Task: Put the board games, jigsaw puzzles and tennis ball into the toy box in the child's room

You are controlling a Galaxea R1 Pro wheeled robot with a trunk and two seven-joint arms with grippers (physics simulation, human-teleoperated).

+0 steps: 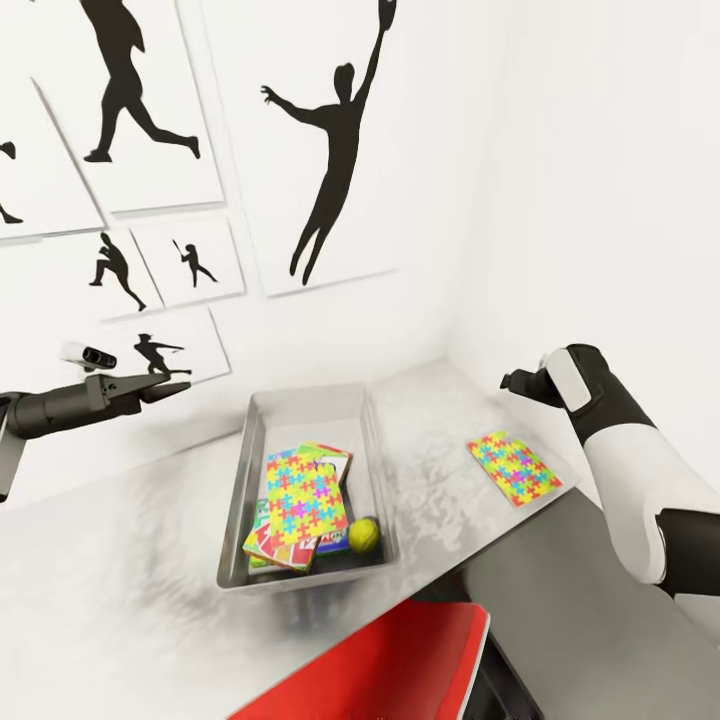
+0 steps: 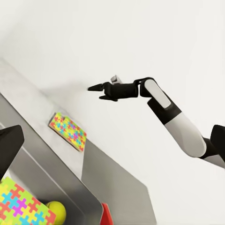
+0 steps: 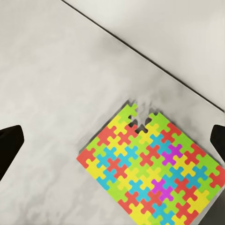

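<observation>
The grey toy box (image 1: 236,500) stands mid-table (image 1: 120,570). Inside it, one jigsaw puzzle (image 1: 305,495) lies on top of board games (image 1: 268,547), of which only the edges show. The tennis ball (image 1: 363,536) rests in the box's near corner. A second jigsaw puzzle (image 1: 513,468) lies flat on the table to the right of the box. My right gripper (image 1: 512,381) hovers above that puzzle (image 3: 150,173), open and empty (image 3: 112,140). Left of the box and well above the table, my left gripper (image 1: 165,390) is open and empty (image 2: 113,138).
White walls close the table's far side and right side, the far one with black silhouette pictures. A red chair (image 1: 400,660) sits at the table's near edge. A lower dark grey cabinet top (image 1: 580,610) lies at the near right.
</observation>
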